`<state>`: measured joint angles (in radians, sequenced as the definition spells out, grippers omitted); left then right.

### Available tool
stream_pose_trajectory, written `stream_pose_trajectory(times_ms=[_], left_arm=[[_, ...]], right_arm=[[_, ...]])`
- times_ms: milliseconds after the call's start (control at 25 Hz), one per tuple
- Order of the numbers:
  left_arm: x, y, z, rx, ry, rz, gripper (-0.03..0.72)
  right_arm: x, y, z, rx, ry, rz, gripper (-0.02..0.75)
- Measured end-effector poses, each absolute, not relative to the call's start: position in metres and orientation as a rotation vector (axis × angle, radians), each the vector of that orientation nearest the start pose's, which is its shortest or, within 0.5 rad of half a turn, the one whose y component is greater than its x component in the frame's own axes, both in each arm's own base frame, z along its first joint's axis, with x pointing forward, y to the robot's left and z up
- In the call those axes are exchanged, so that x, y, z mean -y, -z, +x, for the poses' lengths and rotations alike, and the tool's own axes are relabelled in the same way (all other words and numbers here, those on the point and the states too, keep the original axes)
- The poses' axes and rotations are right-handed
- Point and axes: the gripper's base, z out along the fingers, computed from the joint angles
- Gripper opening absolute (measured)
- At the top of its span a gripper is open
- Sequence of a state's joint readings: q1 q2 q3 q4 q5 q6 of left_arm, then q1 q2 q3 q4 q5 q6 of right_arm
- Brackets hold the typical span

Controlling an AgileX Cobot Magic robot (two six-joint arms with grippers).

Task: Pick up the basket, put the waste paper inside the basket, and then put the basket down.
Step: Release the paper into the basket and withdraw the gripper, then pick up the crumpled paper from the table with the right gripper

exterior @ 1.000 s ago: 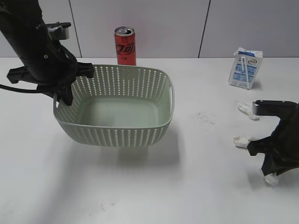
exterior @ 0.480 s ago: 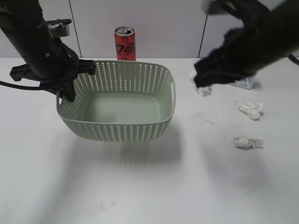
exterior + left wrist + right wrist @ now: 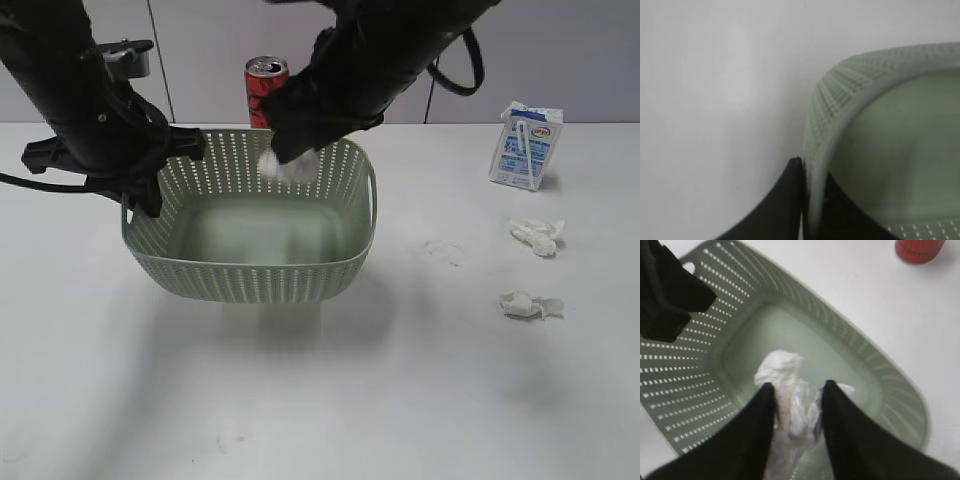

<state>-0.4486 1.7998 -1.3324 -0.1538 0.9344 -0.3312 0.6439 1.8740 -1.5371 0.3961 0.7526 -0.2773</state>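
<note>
The sage-green basket [image 3: 250, 272] hangs a little above the table, tilted. My left gripper [image 3: 140, 200] is shut on its left rim; in the left wrist view the rim [image 3: 840, 115] is pinched between my black jaws [image 3: 810, 175]. My right gripper [image 3: 285, 155] reaches across over the basket's far side and is letting go of a white wad of waste paper [image 3: 272, 166]. In the right wrist view the wad [image 3: 782, 375] is between my right gripper's opening jaws above the basket floor [image 3: 850, 365]. Two more wads [image 3: 535, 236] [image 3: 528, 304] lie on the table at the right.
A red drink can [image 3: 266, 82] stands behind the basket, partly hidden by my right arm; it shows in the right wrist view [image 3: 917, 247]. A blue-and-white carton [image 3: 525, 145] stands at the back right. My left arm [image 3: 665, 290] is at the basket's left end.
My right gripper lifted one wad from the table at the right and carried it left, over the basket. The basket, held by my left gripper, has stayed almost still.
</note>
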Motion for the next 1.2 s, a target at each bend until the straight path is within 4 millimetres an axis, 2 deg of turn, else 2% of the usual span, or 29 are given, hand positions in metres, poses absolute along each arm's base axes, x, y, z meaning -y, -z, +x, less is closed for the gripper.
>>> stream_pose_trajectory(times_ms=[80,120,160,280,400,520,640,800,920,1000,1080,1200], left_arm=[[0.169,-0.229,0.325,-2.938,0.328,0.062,0.001],[0.169,-0.229,0.325,-2.938,0.328,0.062,0.001],[0.169,-0.229,0.325,-2.937,0.325,0.063,0.001],[0.169,-0.229,0.325,-2.937,0.323,0.064,0.001],[0.168,-0.229,0.325,-2.936,0.320,0.066,0.001],[0.168,-0.229,0.325,-2.936,0.317,0.068,0.001],[0.168,-0.229,0.325,-2.936,0.317,0.068,0.001],[0.168,-0.229,0.325,-2.935,0.311,0.072,0.001],[0.168,-0.229,0.325,-2.934,0.309,0.072,0.001],[0.168,-0.229,0.325,-2.934,0.306,0.075,0.001],[0.167,-0.229,0.326,-2.932,0.296,0.080,0.001],[0.166,-0.229,0.326,-2.928,0.280,0.090,0.001]], right_arm=[[-0.277,-0.258,0.326,-2.481,-0.595,-0.932,0.489],[-0.278,-0.253,0.328,-2.506,-0.595,-0.947,0.570],[-0.279,-0.252,0.328,-2.518,-0.593,-0.960,0.606],[-0.278,-0.257,0.329,-2.550,-0.562,-0.980,0.611],[-0.263,-0.272,0.330,-2.632,-0.484,-0.939,0.599],[-0.227,-0.282,0.337,-2.752,-0.401,-0.842,0.595],[-0.191,-0.277,0.352,-2.844,-0.327,-0.704,0.595],[-0.145,-0.245,0.358,-3.008,-0.211,-0.469,0.595],[-0.120,-0.206,0.353,-3.064,-0.104,-0.227,0.594],[-0.111,-0.182,0.346,-3.056,-0.038,-0.078,0.594],[-0.106,-0.167,0.342,-3.036,0.002,0.024,0.594],[-0.103,-0.147,0.337,-3.039,0.030,0.101,0.594]])
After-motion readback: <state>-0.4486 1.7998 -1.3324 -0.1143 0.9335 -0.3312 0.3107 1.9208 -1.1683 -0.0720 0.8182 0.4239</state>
